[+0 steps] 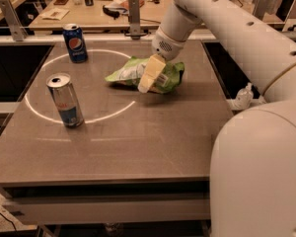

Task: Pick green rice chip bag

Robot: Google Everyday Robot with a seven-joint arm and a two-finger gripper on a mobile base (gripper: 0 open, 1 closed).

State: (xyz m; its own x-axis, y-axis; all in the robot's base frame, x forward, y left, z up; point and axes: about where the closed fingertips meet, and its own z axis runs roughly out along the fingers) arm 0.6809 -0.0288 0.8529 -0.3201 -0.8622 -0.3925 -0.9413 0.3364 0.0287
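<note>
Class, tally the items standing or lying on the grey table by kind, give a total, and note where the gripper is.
Drink cans: 2 (blue can, silver can)
Snack bags: 1 (green rice chip bag)
Total: 3
The gripper is over the middle of the bag.

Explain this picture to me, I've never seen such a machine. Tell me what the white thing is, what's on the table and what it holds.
The white thing is a robot arm. The one picture comes from a camera looking down across the grey table. At the arm's end is the gripper, its grasping tool, lowered onto the green rice chip bag. It has not gripped the bag yet. Left of the bag stand a blue can at the back and a silver can nearer the camera.
</note>
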